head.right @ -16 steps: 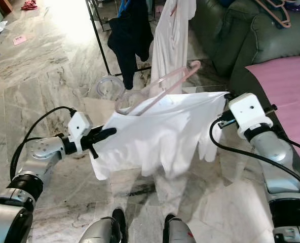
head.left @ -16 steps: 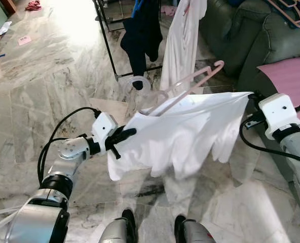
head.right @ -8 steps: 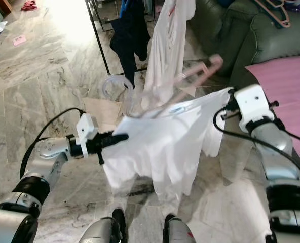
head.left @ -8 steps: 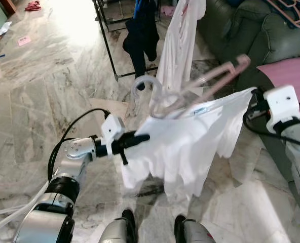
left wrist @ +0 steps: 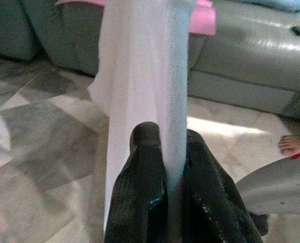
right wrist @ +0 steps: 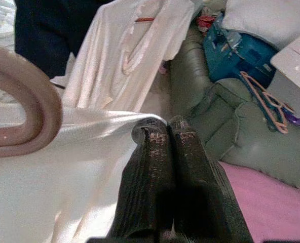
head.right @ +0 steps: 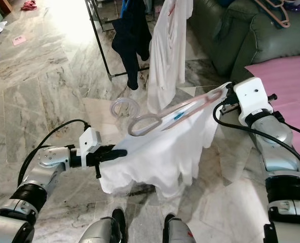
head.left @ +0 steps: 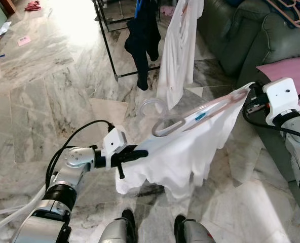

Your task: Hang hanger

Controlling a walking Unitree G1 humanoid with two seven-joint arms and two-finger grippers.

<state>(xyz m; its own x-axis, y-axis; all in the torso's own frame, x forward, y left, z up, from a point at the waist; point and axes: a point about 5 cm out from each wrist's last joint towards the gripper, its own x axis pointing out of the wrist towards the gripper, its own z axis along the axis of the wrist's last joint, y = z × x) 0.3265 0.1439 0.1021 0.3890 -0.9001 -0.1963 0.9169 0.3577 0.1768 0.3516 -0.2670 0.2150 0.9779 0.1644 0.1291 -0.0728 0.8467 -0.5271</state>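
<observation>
A white shirt [head.left: 183, 152] is stretched between my two grippers above the marble floor. My left gripper [head.left: 142, 153] is shut on its lower left edge; in the left wrist view the fingers [left wrist: 140, 192] pinch the white cloth [left wrist: 145, 76]. My right gripper [head.left: 250, 93] is shut on the shirt's upper right corner, pinching the fabric [right wrist: 79, 167] in the right wrist view. A pink hanger [head.left: 200, 114] lies along the shirt's top edge, its looped end [head.right: 142, 124] sticking out toward the clothes rack [head.left: 109, 45].
The black rack holds a dark blue garment [head.left: 142, 35] and a white shirt [head.left: 178, 45]. A green sofa [head.left: 241, 35] with a pink blanket [head.left: 292, 68] and spare pink hangers [head.left: 287, 12] stands at the right. A person's foot [left wrist: 294, 144] rests on the floor.
The hanger has dropped from a raised tilt to lie lower along the shirt. My left gripper has moved inward, and the shirt hangs narrower.
</observation>
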